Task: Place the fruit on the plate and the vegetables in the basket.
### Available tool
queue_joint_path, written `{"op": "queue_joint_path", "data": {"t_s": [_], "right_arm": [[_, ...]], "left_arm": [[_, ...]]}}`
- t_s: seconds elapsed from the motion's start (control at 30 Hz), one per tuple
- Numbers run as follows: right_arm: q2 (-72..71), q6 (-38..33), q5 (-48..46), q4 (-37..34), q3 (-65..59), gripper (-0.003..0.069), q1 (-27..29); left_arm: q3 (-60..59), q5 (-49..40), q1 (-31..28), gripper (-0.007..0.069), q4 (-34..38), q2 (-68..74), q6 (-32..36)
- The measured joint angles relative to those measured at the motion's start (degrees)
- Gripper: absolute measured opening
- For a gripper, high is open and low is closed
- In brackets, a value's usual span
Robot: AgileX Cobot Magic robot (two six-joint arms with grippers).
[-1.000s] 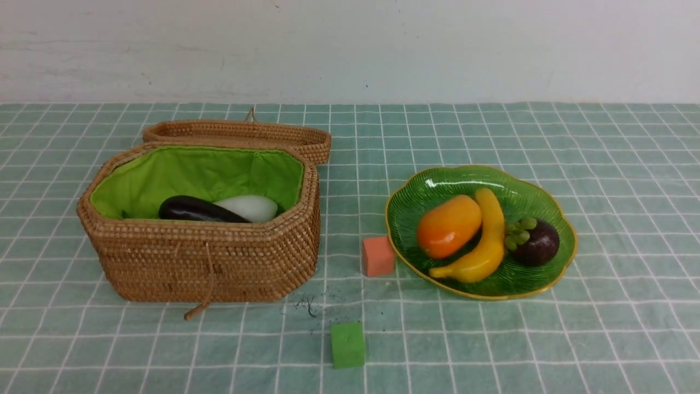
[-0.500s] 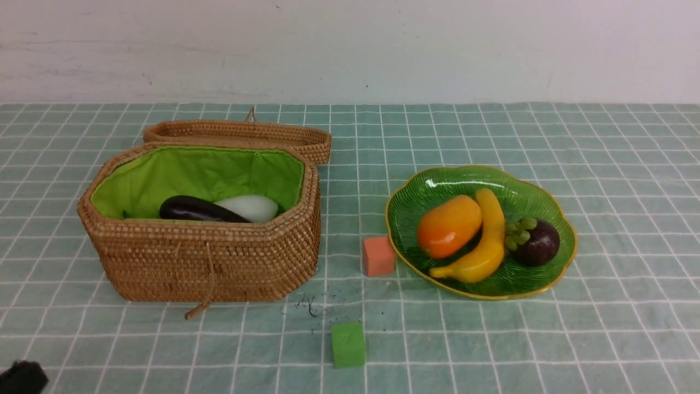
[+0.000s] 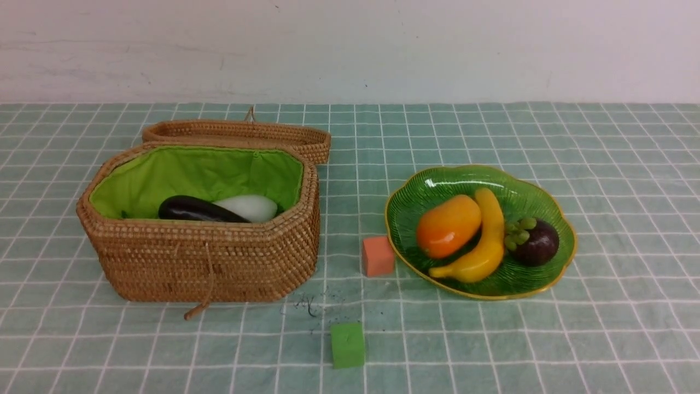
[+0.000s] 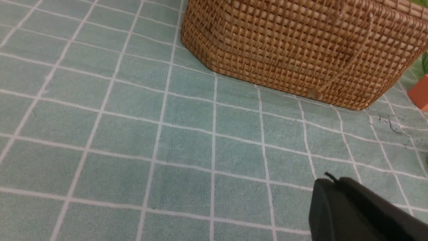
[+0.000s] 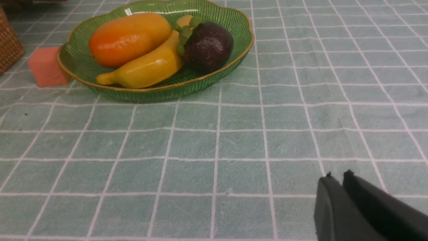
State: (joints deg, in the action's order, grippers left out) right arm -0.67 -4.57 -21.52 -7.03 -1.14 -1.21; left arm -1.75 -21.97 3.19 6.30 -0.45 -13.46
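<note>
Plate (image 3: 566, 241), basket (image 3: 219, 262): unlabelled.

A tablecloth (image 3: 492, 339) in pale teal with a white grid covers the whole work surface. Directly behind the tablecloth's far edge stands a plain off-white wall (image 3: 437, 49), faintly scuffed. Lighting is even and diffuse.
</note>
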Motion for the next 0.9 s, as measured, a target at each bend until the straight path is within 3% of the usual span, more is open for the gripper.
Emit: {"op": "queue_joint_path", "data": {"t_s": [0.9], "right_arm": [[0.0, 0.0, 0.0, 0.0, 0.0, 0.009, 0.0]], "left_arm": [[0.0, 0.1, 0.0, -0.0013, 0.0, 0.0, 0.0]]}}
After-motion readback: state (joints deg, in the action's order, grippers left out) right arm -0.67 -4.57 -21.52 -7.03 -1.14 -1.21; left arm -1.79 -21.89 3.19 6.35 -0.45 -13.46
